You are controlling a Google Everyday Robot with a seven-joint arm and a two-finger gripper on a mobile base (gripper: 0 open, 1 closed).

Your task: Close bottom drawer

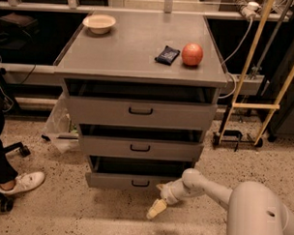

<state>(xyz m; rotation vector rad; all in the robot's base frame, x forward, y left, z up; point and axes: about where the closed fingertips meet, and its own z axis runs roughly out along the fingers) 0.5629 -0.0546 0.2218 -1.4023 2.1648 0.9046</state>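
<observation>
The bottom drawer (135,181) is the lowest of three grey drawers, with a flat grey front and a small black bar handle. It stands only slightly out from the cabinet, with a narrow dark gap above its front. My gripper (158,205) hangs at the end of the white arm just right of and below the drawer front, with its pale fingertips pointing down toward the floor. The wrist is close against the drawer's right front corner.
The middle drawer (140,148) and top drawer (140,112) each stand slightly out. On the cabinet top are a white bowl (99,23), a dark packet (167,55) and a red apple (192,54). A person's leg and white shoe (23,182) are at left. A yellow-framed cart (249,106) stands at right.
</observation>
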